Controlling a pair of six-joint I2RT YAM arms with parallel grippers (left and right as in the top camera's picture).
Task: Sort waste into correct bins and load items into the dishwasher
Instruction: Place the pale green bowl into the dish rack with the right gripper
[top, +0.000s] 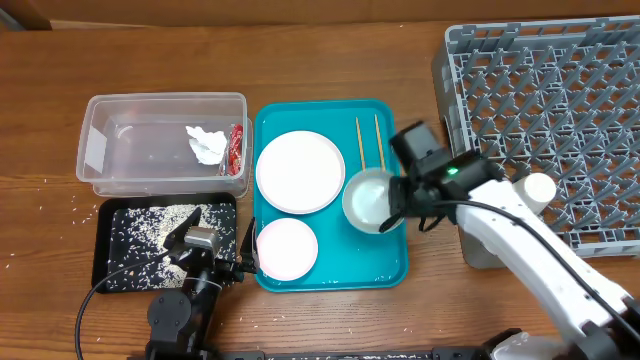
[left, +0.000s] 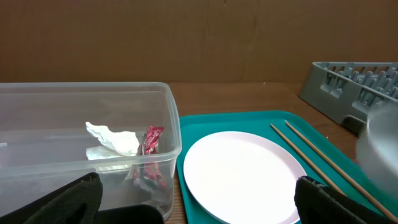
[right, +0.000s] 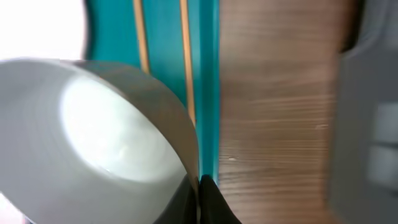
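My right gripper (top: 396, 206) is shut on the rim of a small white bowl (top: 367, 199), held over the right edge of the teal tray (top: 330, 275). In the right wrist view the fingers (right: 201, 198) pinch the bowl's wall (right: 93, 143). A round white plate (top: 300, 171), a small pinkish plate and two chopsticks (top: 368, 143) lie on the tray. The clear tub (top: 100, 150) holds the white tissue (top: 207, 145) and the red wrapper (top: 236, 148). The black tray (top: 112, 262) holds rice grains (top: 150, 230). My left gripper (top: 205, 245) is open and empty by the black tray. The grey dish rack (top: 560, 110) stands at the right.
A white cup (top: 540, 188) sits in the rack's front part. Loose rice grains lie on the table left of the black tray (top: 72, 205). The left wrist view shows the tub (left: 93, 124), the plate (left: 242, 174) and the chopsticks (left: 311, 158).
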